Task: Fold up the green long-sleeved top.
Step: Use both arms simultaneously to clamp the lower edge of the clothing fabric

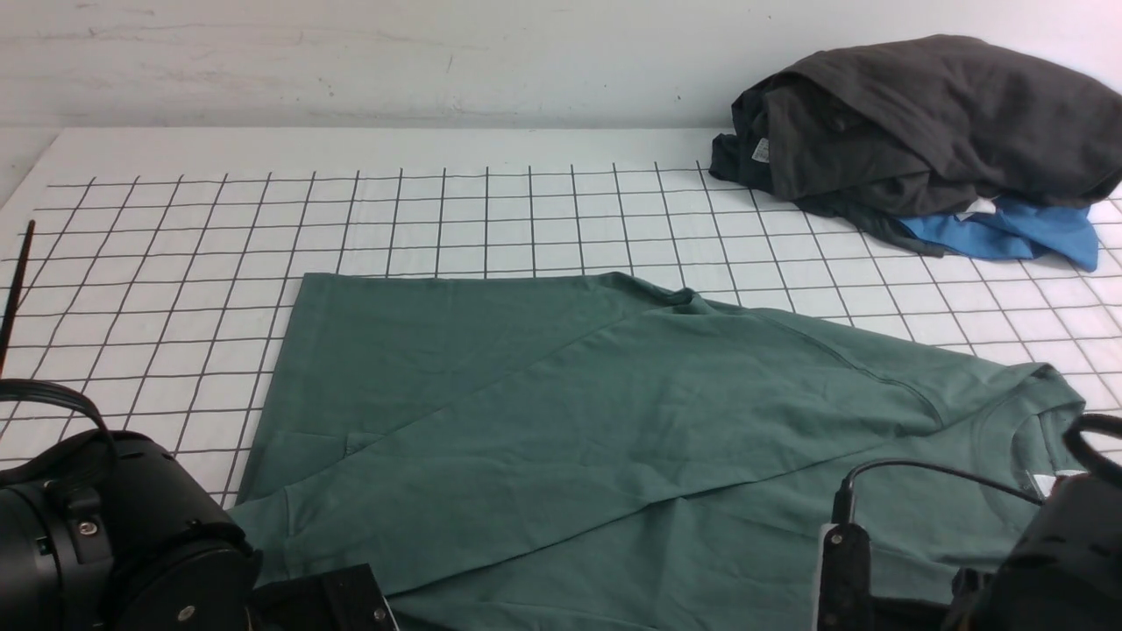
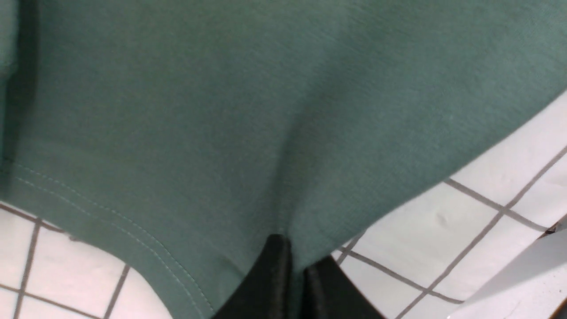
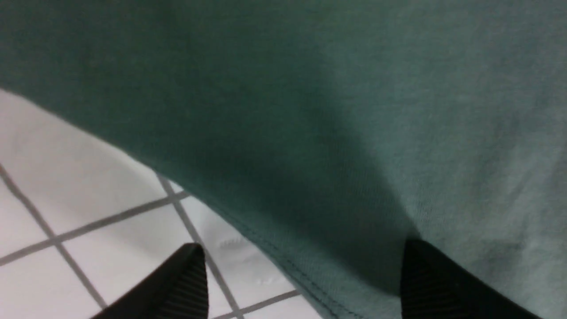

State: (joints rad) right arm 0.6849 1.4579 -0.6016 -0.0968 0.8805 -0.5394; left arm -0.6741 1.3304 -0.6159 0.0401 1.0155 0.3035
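The green long-sleeved top (image 1: pixel 614 412) lies spread on the gridded table, one side folded diagonally across its body, with the neck and white label at the near right. In the left wrist view my left gripper (image 2: pixel 296 259) is shut on a pinch of the top's fabric (image 2: pixel 266 110) near its stitched hem. In the right wrist view my right gripper (image 3: pixel 305 266) stands open, one fingertip (image 3: pixel 186 274) over the white table and the other over the top's stitched edge (image 3: pixel 354 133); nothing is pinched. In the front view only the arm bodies show at the bottom corners.
A pile of a dark grey garment (image 1: pixel 929 123) on a bright blue garment (image 1: pixel 1008 232) sits at the far right. The white gridded table (image 1: pixel 438 210) stretches behind and left of the top. A wall stands at the back.
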